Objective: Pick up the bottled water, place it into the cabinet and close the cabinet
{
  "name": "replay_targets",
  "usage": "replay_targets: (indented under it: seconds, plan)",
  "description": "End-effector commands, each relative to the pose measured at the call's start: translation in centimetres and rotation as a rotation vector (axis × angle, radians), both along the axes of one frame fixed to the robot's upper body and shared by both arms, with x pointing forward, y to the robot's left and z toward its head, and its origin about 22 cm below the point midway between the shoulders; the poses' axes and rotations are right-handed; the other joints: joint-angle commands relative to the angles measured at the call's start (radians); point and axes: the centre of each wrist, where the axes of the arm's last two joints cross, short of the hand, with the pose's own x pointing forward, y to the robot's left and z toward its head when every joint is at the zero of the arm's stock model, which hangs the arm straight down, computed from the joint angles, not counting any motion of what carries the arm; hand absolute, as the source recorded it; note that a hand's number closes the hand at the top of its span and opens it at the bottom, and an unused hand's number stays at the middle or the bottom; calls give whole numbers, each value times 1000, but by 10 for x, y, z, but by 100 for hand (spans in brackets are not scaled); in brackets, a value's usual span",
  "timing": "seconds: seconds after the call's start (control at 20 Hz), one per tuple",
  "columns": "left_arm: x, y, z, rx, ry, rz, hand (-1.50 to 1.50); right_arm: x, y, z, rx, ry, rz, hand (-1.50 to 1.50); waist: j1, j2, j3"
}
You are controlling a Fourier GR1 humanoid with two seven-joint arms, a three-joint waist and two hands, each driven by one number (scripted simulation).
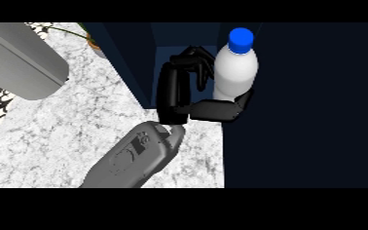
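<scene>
Marbled white and grey bench (79,122) is filling the left part of the head view, running up against a dark blue cabinet (129,58). The bottled water (236,73), white with a blue cap (241,37), is standing roughly upright in front of the dark cabinet, its cap pointing toward the top of the view. Whether its base is resting on anything is not clear.

The left hand (176,95) is sitting just left of the bottled water and gripping it. Its fingers (195,61) are curling round the far side of the bottle's upper body, while the thumb (219,109) is wrapping across the near side, under the bottle's lower end. The grey forearm (137,158) is coming in from below and left of the bottled water, over the bench.

Behind the bottled water a slightly paler blue recess is showing in the cabinet. To the right of it everything is lying in near-black shadow, and no detail can be made out.

Well to the left of the bottled water, a large grey rounded object (28,66) is lying tilted on the bench. Between that object and the cabinet, a small brown-rimmed pot (93,41) is peeking in.
</scene>
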Motion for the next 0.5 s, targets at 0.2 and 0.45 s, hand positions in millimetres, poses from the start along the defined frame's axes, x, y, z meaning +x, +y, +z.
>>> replay_targets:
  seconds: [0.2, 0.45]
  plan:
    - [38, -6, -10, 98, 31, 82, 150, 0, -2, 26, 34, -70, 25, -150, -10, 6, 0]
    - [42, 0, -22, 120, 43, 65, 150, -7, -3, 29, 34, -43, 16, -150, 3, 1, 0]
